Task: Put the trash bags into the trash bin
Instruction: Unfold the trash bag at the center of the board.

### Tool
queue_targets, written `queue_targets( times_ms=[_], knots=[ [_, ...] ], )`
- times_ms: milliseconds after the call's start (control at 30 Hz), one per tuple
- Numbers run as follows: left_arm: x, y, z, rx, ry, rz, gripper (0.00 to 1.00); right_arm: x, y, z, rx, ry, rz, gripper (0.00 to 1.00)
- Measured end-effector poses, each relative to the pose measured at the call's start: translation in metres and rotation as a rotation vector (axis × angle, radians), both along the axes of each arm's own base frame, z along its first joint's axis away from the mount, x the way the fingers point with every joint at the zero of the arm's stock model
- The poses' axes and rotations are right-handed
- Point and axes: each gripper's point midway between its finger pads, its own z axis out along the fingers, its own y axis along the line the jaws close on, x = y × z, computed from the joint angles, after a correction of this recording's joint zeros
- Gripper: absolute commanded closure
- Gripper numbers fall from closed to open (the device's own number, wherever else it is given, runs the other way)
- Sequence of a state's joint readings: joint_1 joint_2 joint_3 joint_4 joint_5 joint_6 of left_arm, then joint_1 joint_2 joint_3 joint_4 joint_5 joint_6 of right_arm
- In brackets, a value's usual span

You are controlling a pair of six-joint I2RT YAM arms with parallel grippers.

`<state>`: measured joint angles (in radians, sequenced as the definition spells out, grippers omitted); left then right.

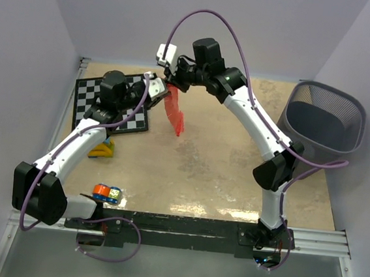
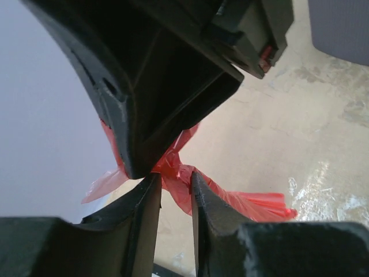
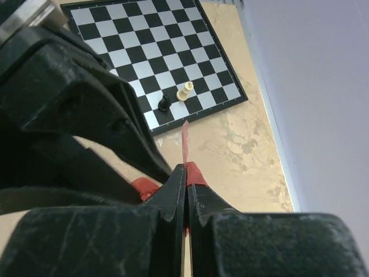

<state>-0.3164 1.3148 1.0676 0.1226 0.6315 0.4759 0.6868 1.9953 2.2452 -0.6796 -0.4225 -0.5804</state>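
Hanging from the clenched right gripper (image 3: 185, 168), bag (image 1: 175, 114) is straddled by the part-open left gripper (image 2: 176, 176); bin (image 1: 324, 122) lies far right.

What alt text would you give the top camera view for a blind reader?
Above a tan table, the right gripper pinches a limp red-orange trash bag that hangs down, with the left gripper close beside its top. A dark wire-mesh trash bin sits at the far right, and a chessboard lies at the far left.
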Motion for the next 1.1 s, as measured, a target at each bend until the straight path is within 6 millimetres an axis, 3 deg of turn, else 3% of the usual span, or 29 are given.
queue_targets(
  times_ms=[100, 233, 300, 333, 400, 433, 500, 600, 700, 767, 833, 900, 1000, 1100],
  knots=[
    [0.010, 0.007, 0.005, -0.009, -0.017, 0.064, 0.79, 0.000, 0.001, 0.001, 0.014, 0.013, -0.010, 1.00],
    [0.017, 0.011, 0.006, -0.015, -0.025, 0.107, 0.98, 0.000, 0.000, 0.001, 0.024, 0.036, -0.025, 1.00],
    [0.019, 0.011, 0.004, -0.018, -0.018, 0.113, 1.00, -0.001, 0.000, 0.001, 0.029, 0.050, -0.031, 0.99],
    [0.020, 0.011, 0.003, -0.020, -0.015, 0.113, 1.00, 0.000, -0.001, 0.000, 0.031, 0.056, -0.036, 0.86],
    [0.021, 0.010, 0.001, -0.022, -0.010, 0.114, 1.00, 0.001, -0.003, 0.000, 0.042, 0.078, -0.054, 0.48],
    [0.022, 0.010, 0.001, -0.023, -0.007, 0.114, 1.00, 0.004, -0.005, 0.000, 0.052, 0.098, -0.072, 0.35],
    [0.020, 0.010, -0.002, -0.018, 0.002, 0.108, 1.00, 0.012, -0.014, 0.002, 0.087, 0.139, -0.121, 0.27],
    [0.013, 0.006, -0.007, 0.004, 0.016, 0.068, 1.00, 0.040, -0.046, 0.012, 0.173, 0.202, -0.193, 0.25],
    [-0.004, 0.000, -0.012, 0.028, 0.048, -0.011, 1.00, 0.075, -0.103, 0.021, 0.234, 0.201, -0.256, 0.23],
    [-0.016, -0.005, -0.013, 0.037, 0.080, -0.073, 1.00, 0.084, -0.142, 0.022, 0.238, 0.182, -0.279, 0.22],
    [-0.028, -0.011, -0.006, 0.039, 0.111, -0.140, 1.00, 0.075, -0.169, 0.020, 0.207, 0.147, -0.264, 0.20],
    [-0.038, -0.015, 0.004, 0.033, 0.131, -0.193, 1.00, 0.051, -0.172, 0.022, 0.160, 0.089, -0.181, 0.20],
    [-0.049, -0.021, 0.018, 0.023, 0.149, -0.254, 1.00, 0.010, -0.152, 0.028, 0.095, -0.008, -0.013, 0.15],
    [-0.057, -0.023, 0.017, 0.021, 0.187, -0.288, 1.00, -0.025, -0.130, 0.028, 0.037, -0.094, 0.137, 0.15]
  ],
)
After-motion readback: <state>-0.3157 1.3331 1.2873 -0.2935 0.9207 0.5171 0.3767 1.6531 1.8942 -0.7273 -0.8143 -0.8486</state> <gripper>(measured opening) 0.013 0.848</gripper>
